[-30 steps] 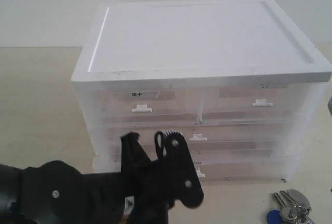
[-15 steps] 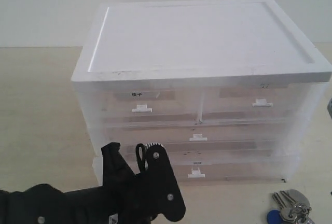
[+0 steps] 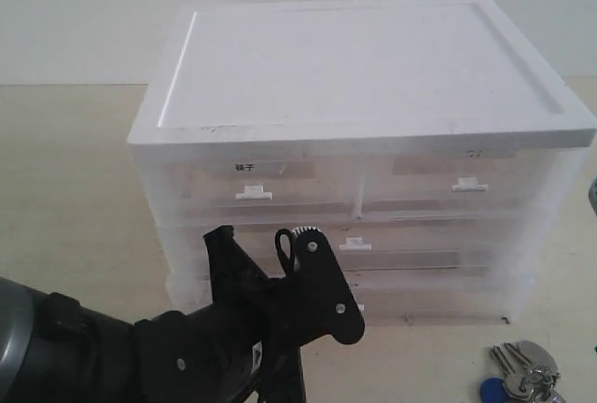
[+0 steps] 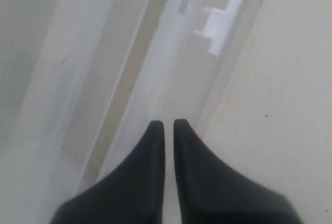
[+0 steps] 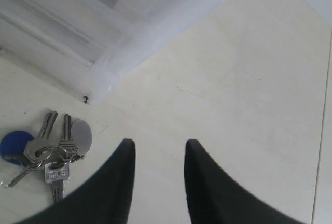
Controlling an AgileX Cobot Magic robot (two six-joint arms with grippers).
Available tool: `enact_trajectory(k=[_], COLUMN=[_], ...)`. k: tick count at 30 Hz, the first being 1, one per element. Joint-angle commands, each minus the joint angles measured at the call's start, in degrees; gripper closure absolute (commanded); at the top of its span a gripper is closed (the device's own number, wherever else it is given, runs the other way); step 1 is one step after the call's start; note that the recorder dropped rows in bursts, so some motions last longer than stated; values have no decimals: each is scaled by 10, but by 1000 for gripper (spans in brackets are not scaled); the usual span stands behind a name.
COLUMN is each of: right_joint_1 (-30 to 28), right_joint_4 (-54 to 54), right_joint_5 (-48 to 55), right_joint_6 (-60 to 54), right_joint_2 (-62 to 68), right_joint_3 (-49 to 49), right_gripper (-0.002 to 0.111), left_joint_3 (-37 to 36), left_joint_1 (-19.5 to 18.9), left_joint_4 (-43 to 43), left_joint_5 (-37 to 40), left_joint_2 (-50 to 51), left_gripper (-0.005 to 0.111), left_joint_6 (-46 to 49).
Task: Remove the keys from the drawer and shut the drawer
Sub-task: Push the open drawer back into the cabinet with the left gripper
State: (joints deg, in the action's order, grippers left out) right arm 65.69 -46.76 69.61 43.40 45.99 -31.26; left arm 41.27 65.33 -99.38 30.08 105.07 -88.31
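Bunch of silver metal keys (image 5: pixel 47 146), blue oval fob: lay on desk (image 5: pixel 233 79). Translucent middle drawer (image 3: pixel 420 238) looked nearly flush. Left gripper (image 4: pixel 169 126) jaws clenched, empty; right gripper (image 5: pixel 157 146) released. Recommended: press drawer front squarely, gently.

The table (image 3: pixel 65 170) is just a plain pale beige top, nothing fancy. A white see-through plastic cabinet (image 3: pixel 354 76) sits right on it, roughly mid-scene. The keys (image 3: pixel 522 375) lie flat on the table too, near the cabinet's near right corner but not touching it, with the blue fob (image 3: pixel 492 390) on the near left of the bunch.
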Motion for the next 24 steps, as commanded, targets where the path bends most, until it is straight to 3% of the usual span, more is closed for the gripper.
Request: enact_trajectory(k=[1,5,9,17,24], right_joint_1=[1,1,1,1,1], right_joint_4=[-1,-1,-1,-1,0], right_joint_5=[4,4,4,4,4], right_joint_6=[-4,-4,-4,-4,-4], right_joint_2=[-2,-2,-2,-2,-2], right_joint_3=[-4,-4,-4,-4,-4], right_gripper=[79,79,79,79,79], left_joint_3=[17,18,18,18,43], left_joint_1=[-15,-16,-4,27,-34], left_joint_4=[-6,-6,-6,-6,-6], left_joint_5=[27,20,-45,-66,-44], left_joint_2=[-1,-1,-8,-17,-17], left_gripper=[102,102,102,102,102], left_joint_6=[-10,-16,-17,-7,14])
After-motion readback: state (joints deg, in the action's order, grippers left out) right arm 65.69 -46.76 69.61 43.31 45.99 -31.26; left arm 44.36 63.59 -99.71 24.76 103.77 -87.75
